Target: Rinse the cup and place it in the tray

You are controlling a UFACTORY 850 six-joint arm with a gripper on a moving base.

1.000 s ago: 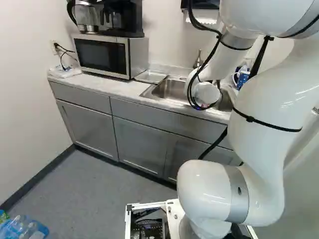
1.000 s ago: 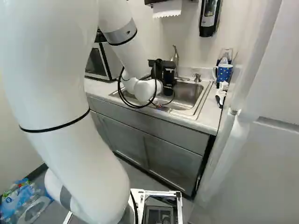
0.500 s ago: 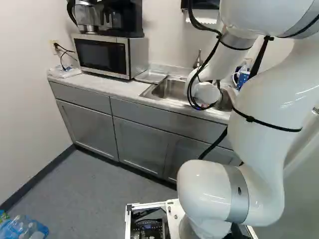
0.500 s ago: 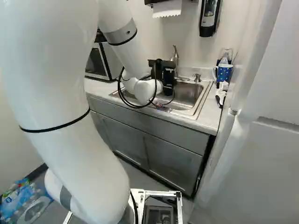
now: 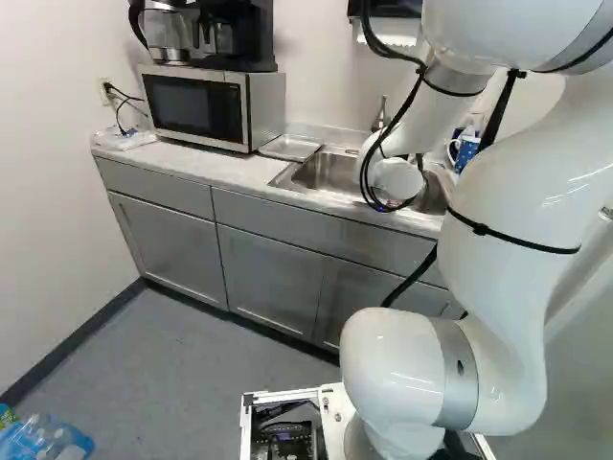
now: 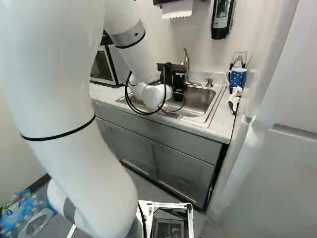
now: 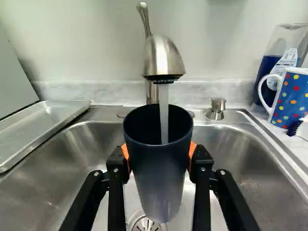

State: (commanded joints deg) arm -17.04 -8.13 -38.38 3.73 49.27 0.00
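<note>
In the right base view my gripper (image 6: 173,77) is over the sink (image 6: 200,99), its fingertips hidden. In the wrist view the gripper (image 7: 159,156) is shut on a dark blue cup (image 7: 156,178), an orange pad on each side of it. The cup is held mouth up, above the drain (image 7: 144,224). Its mouth lies under the faucet (image 7: 163,55), and a stream of water (image 7: 164,110) falls into it. A shallow metal tray (image 7: 45,120) rests on the counter beside the sink; the left base view shows this tray (image 5: 290,147) next to the microwave.
A dotted blue mug (image 7: 292,98), a clear pitcher (image 7: 276,55) and a brush (image 7: 302,129) stand or lie on the counter on the sink's other side. A small dispenser (image 7: 217,107) is beside the faucet. The microwave (image 5: 215,105) carries a coffee maker. Bottles (image 5: 46,439) lie on the floor.
</note>
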